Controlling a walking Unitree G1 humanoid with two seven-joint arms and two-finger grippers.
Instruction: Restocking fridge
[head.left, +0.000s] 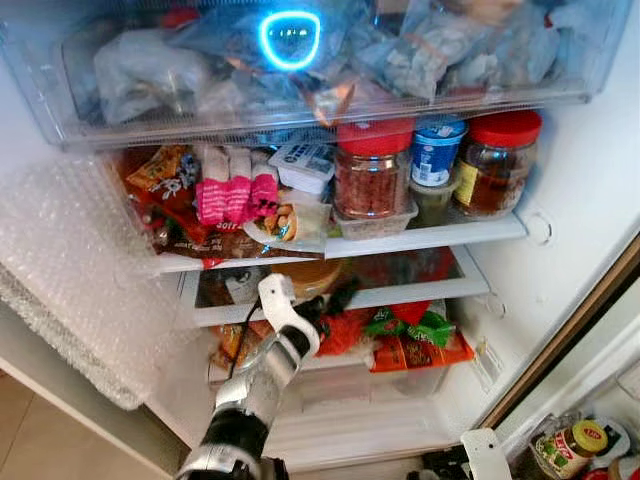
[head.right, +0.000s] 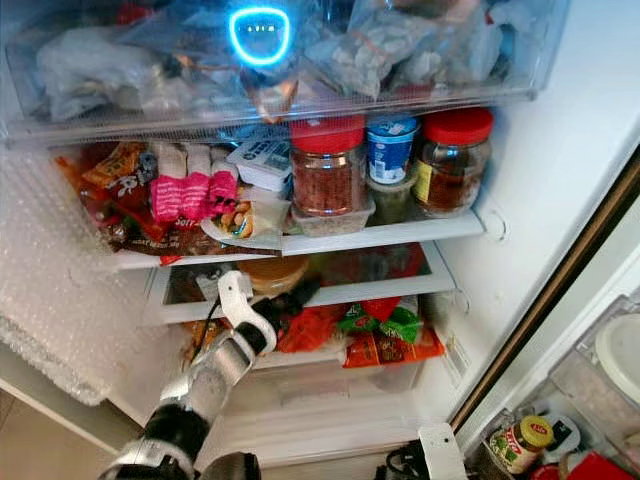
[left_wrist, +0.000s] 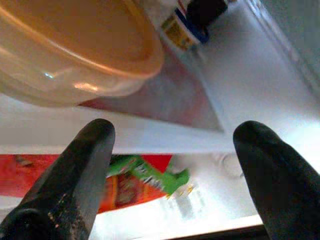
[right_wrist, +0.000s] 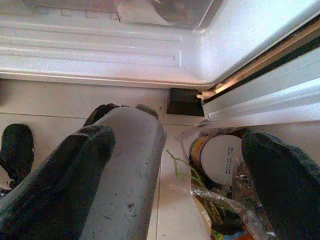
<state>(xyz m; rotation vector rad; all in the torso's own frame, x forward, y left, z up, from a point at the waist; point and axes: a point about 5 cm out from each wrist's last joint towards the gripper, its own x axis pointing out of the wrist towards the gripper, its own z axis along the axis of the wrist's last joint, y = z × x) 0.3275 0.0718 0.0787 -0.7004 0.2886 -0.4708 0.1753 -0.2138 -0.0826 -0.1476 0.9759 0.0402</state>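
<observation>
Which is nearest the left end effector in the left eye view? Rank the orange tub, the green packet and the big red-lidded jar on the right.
1. Orange tub, just above the left end effector on the middle shelf.
2. Green packet, to its right on the shelf below.
3. Big red-lidded jar, far right on the upper shelf.

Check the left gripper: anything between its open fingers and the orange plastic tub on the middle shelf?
Only the white shelf front edge. The left gripper sits just below it, aimed at the red and green packets; the orange plastic tub rests above that edge.
</observation>
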